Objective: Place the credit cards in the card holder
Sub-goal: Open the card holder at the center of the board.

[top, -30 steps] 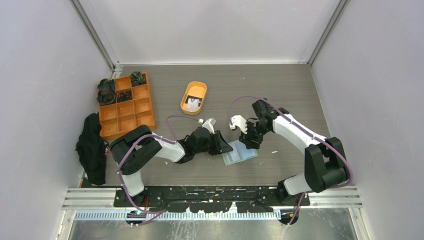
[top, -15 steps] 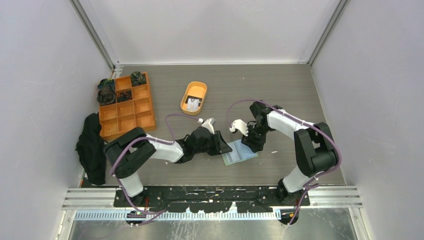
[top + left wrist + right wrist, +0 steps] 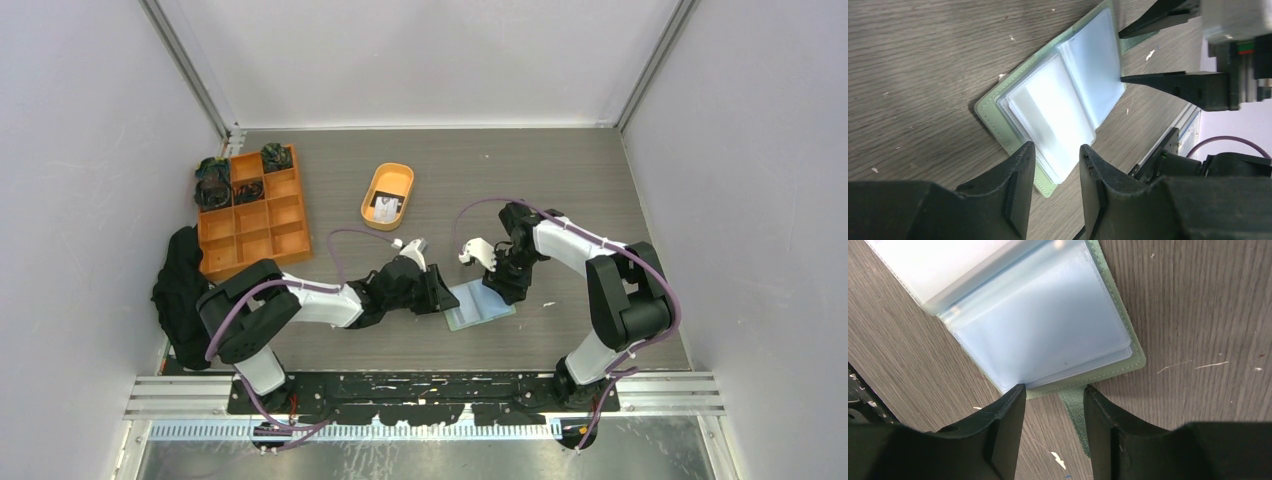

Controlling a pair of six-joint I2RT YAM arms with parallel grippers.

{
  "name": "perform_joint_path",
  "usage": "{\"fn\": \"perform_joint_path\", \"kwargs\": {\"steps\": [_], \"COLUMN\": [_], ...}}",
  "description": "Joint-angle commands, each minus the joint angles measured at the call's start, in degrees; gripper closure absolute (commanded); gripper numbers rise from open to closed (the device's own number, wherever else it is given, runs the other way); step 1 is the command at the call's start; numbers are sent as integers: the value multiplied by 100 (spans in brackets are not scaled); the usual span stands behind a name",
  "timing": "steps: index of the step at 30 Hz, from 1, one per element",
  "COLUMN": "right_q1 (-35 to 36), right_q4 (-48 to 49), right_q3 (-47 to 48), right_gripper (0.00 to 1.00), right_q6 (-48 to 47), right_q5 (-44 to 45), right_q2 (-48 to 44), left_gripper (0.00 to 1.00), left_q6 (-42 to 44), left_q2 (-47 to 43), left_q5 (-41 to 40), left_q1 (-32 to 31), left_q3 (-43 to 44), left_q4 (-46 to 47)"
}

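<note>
Both claws stand half open, holding nothing: left gripper (image 3: 1055,146) straddles one edge of the card holder (image 3: 1063,95), right gripper (image 3: 1053,388) its snap tab (image 3: 1075,415). Holder lies spread between them. Next, I'd judge: close the right gripper on the snap tab.

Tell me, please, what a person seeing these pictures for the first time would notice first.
The green card holder lies open near the front middle of the table, its clear sleeves showing. The left gripper and the right gripper stand at its opposite edges, both with jaws apart. Further back, an orange oval tray holds cards, and an orange grid organiser sits at the left.
</note>
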Motion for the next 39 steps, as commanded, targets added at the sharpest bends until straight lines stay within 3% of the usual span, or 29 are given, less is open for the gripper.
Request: {"fn": "perform_joint_path", "kwargs": {"steps": [1,39], "right_q1": [35,97], "right_q4": [-119,-186], "right_q3": [183,210], "right_gripper": [49,50], "right_q6": [50,64], "right_q5": [-57,-60], "right_q2": [13,30], "left_gripper": [61,64], "left_q6": [-20,44], "left_q2": [118,98], "left_q5": [-70,-206], "left_q1": [-32,-220], "left_q3": [90,455], "left_q4": [74,-251]}}
